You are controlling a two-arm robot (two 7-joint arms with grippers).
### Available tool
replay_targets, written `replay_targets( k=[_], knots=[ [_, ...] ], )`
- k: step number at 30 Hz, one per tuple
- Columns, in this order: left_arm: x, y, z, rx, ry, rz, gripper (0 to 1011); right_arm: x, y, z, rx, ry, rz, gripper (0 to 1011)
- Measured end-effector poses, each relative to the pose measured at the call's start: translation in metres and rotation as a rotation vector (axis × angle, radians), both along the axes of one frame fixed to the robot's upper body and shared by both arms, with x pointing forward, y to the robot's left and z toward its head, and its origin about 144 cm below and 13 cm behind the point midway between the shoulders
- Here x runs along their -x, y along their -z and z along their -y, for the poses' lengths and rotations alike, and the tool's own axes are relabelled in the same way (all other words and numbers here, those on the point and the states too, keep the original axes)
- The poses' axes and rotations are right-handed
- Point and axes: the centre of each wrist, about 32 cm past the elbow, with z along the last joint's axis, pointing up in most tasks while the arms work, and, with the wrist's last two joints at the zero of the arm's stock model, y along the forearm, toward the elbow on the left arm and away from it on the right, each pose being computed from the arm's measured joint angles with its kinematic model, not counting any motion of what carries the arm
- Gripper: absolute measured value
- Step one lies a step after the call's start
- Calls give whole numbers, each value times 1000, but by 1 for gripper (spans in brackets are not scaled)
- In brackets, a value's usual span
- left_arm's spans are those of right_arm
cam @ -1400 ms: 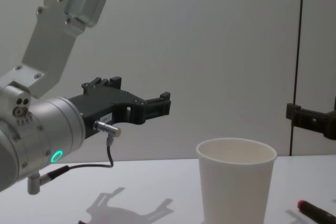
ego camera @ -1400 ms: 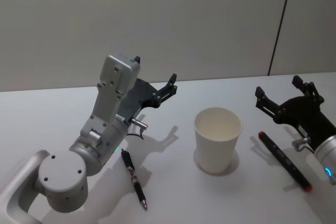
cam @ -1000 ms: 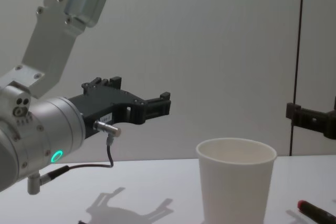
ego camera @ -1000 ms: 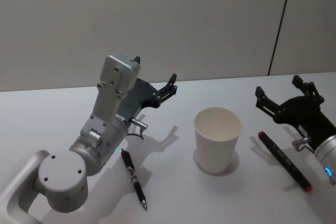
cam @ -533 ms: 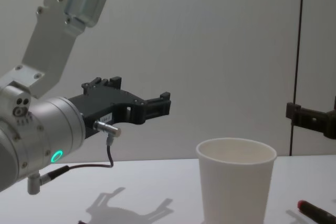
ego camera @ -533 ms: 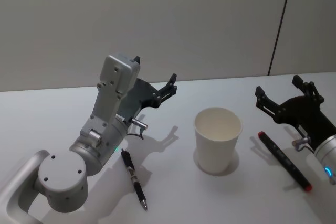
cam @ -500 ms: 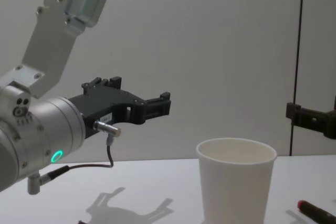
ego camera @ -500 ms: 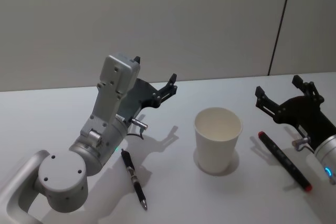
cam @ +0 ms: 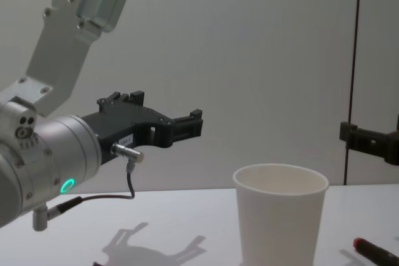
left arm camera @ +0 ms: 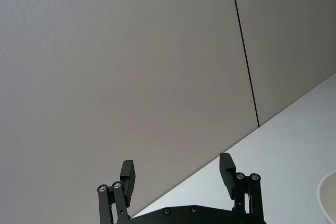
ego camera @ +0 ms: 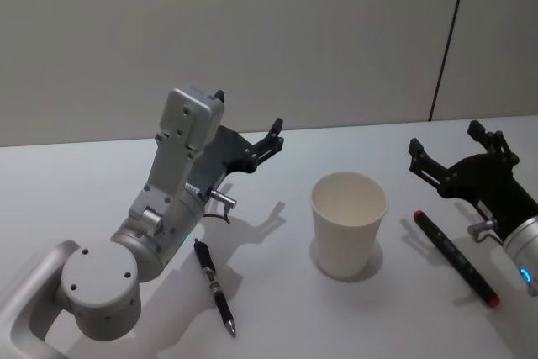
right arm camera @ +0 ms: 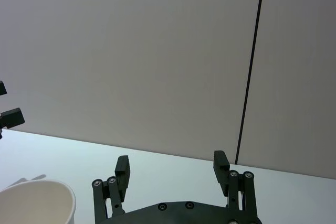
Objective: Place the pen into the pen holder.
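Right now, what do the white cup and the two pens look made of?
The cup looks like matte white paper: thin wall, rolled rim. The left pen seems glossy black plastic with a reddish band; the right pen looks matte black plastic, red-tipped.

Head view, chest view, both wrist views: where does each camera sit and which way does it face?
Head view: on the head, looking down at the table and pen holder; left pincer and right pincer, both open.
Chest view: lower, looking across at the pen holder's side; left arm large.
Left wrist view: on that wrist, facing the wall past its open pincer.
Right wrist view: the same, on the right.
Shared: head and chest both show the pen holder.
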Motion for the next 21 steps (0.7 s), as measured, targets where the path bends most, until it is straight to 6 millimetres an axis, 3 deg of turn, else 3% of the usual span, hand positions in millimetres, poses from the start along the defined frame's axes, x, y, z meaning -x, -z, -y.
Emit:
replay_targets(
  k=[21],
  knots=[
    [0,0,0,0,0,0,1001,0,0,0,0,0,0,1002]
  ],
)
